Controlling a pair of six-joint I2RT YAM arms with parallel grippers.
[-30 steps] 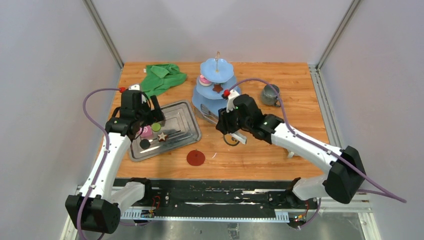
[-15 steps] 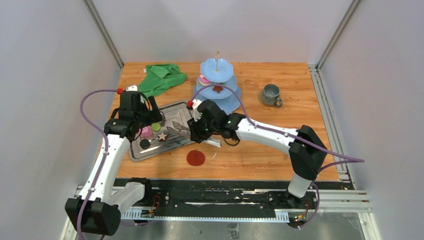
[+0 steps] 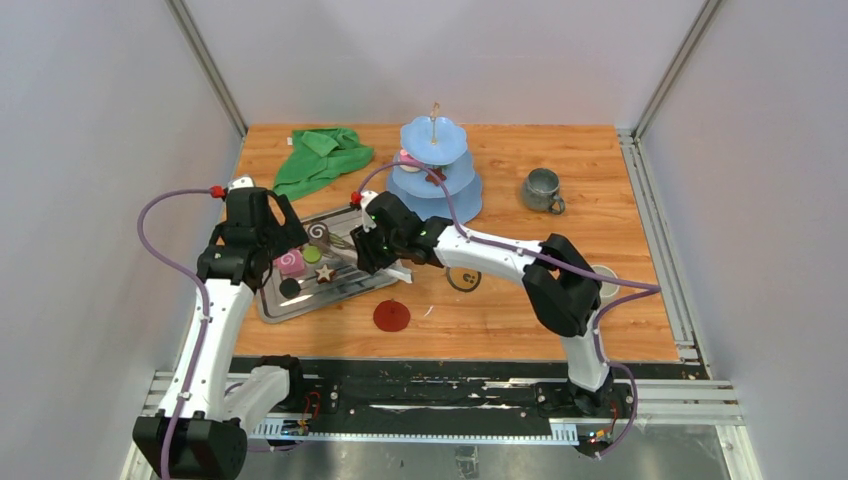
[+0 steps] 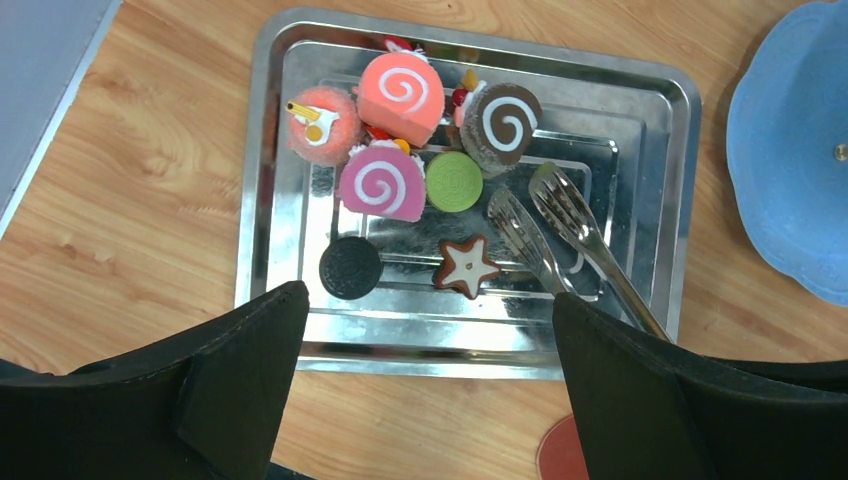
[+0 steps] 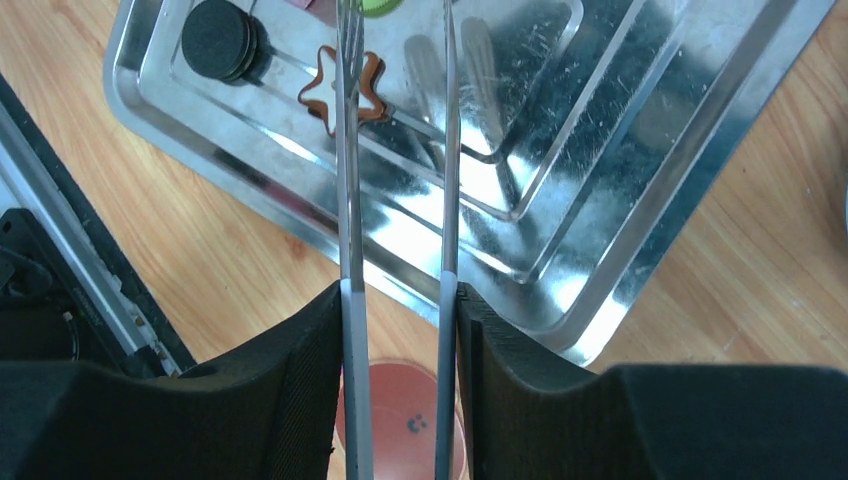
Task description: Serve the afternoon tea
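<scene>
The right gripper (image 5: 398,318) has its fingers pressed narrow on the handles of the steel tongs (image 4: 560,225), whose blades stand slightly apart. Within the last second this arm swung away from the blue tiered stand (image 3: 434,170) to the steel tray (image 4: 640,170), so I judge it is fetching the next sweet. The tong heads hang just beside the brown star (image 4: 466,267) and green disc (image 4: 454,181). The left gripper (image 4: 425,330), fingers wide and empty, has drawn back over the tray's near rim (clearing room, probably). The swirl rolls and black disc (image 4: 350,268) wait on the tray; the grey-green mug (image 3: 541,189) stands well apart. Whether the blades touch anything is unclear, the wrist view crops their tips, and only the cable crosses the view of the stand's load.
</scene>
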